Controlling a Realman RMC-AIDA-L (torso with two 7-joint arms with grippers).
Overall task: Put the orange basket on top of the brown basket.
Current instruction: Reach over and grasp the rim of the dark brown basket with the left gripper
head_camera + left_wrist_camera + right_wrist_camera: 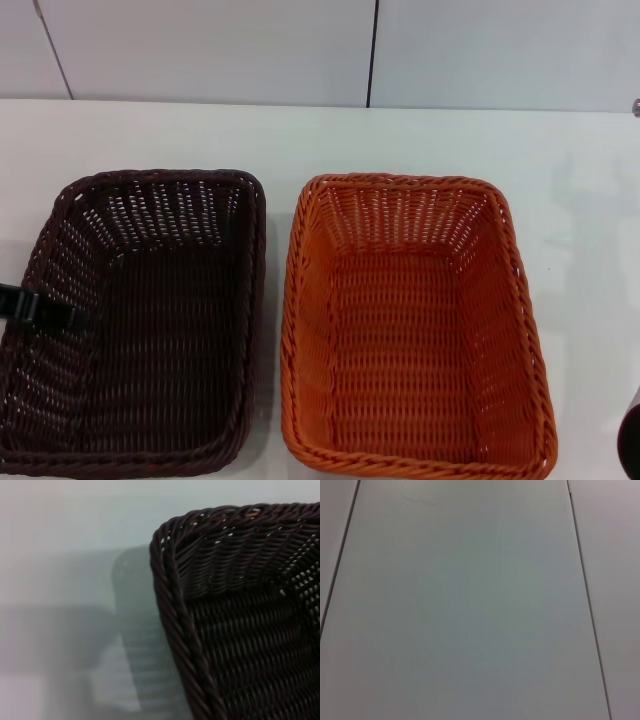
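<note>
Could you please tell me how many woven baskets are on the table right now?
2: the brown basket on the robot's left, the orange basket beside it on the right. None appears hidden.

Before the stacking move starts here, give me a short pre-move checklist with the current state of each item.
1. orange basket upright on the table, empty inside: ok.
2. brown basket upright and empty, ready to receive: ok.
3. Baskets stand side by side with a narrow gap, not yet stacked: ok as a start.
4. left gripper sits at the brown basket's left rim, not at the orange one; whether it grips: cannot tell.
5. right gripper shows only at the lower right edge, away from the orange basket; no grasp: not ok yet.
</note>
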